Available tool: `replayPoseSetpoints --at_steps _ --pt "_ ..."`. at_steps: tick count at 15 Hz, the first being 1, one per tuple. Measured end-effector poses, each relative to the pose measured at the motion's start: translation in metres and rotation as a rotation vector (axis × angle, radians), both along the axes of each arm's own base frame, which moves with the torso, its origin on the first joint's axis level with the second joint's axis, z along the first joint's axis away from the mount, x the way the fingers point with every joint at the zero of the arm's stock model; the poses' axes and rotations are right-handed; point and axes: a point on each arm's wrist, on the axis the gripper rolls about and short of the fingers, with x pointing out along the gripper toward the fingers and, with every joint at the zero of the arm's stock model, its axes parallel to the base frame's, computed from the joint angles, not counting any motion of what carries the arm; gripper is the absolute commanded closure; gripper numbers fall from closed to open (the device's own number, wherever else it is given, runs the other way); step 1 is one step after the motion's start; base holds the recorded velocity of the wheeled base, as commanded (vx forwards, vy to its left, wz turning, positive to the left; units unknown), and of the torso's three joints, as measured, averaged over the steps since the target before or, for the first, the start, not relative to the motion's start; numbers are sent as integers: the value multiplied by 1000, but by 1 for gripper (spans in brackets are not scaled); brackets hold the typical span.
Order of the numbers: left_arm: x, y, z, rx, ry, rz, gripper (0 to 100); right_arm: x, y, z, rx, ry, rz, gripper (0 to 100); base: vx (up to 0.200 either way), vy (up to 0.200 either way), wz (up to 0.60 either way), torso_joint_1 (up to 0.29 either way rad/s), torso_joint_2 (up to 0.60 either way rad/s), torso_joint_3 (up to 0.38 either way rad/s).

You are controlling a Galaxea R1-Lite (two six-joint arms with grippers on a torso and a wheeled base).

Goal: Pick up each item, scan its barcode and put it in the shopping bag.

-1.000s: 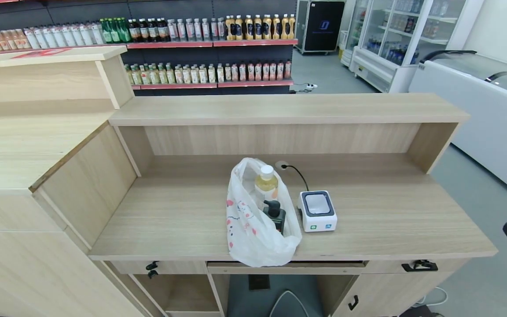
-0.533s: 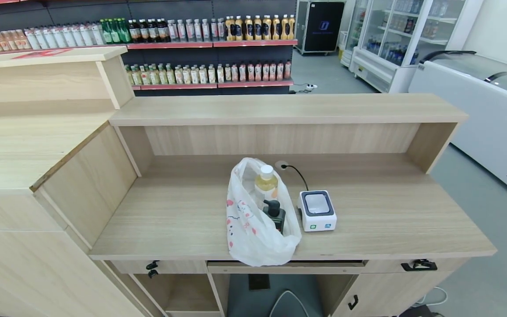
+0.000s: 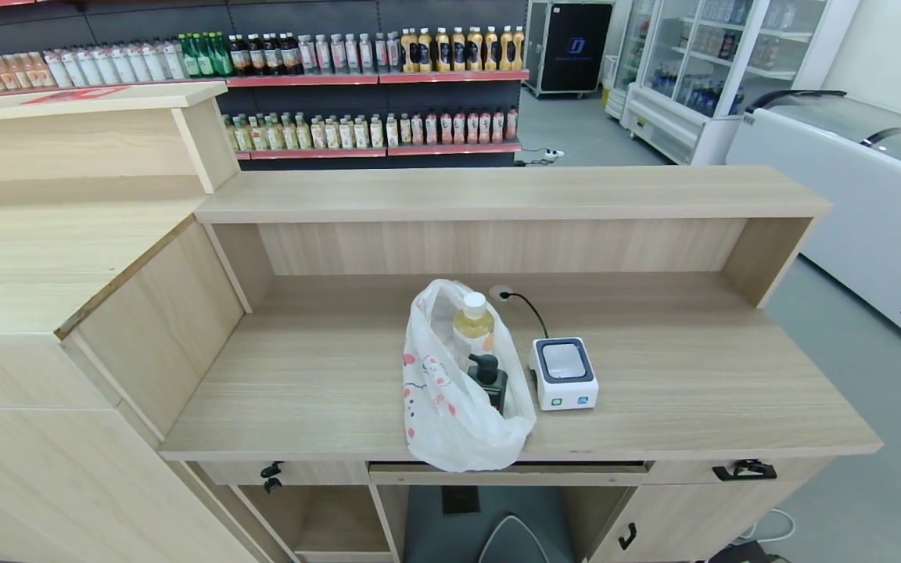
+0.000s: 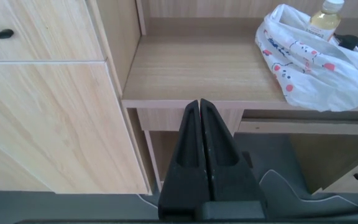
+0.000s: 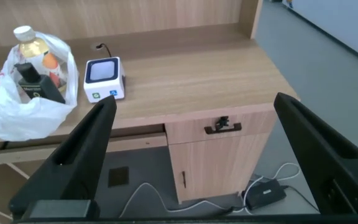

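- Right gripper [image 5: 196,102] has drawn back from the counter's [image 3: 693,375] right end, fingers wide apart.
- Left gripper [image 4: 199,104]: fingers pressed together, empty.
- Bag [image 3: 450,407] holds two bottles [image 3: 472,322], beside the scanner [image 3: 564,374].

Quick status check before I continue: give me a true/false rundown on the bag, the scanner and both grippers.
1. The shopping bag holds a white-capped drink bottle and a black pump bottle. True.
2. The scanner lies inside the bag. False: it stands on the counter beside the bag, on the robot's right of it.
3. The left gripper is shut and holds nothing. True.
4. The right gripper is clamped on a bottle. False: its fingers are spread wide and it is empty.
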Motion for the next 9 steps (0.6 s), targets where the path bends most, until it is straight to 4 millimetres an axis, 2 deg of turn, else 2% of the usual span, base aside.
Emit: replayPoseSetpoints --at_steps 9 --pt "0 0 0 0 0 0 100 -1 0 0 0 -9 0 0 0 0 0 0 0 0"
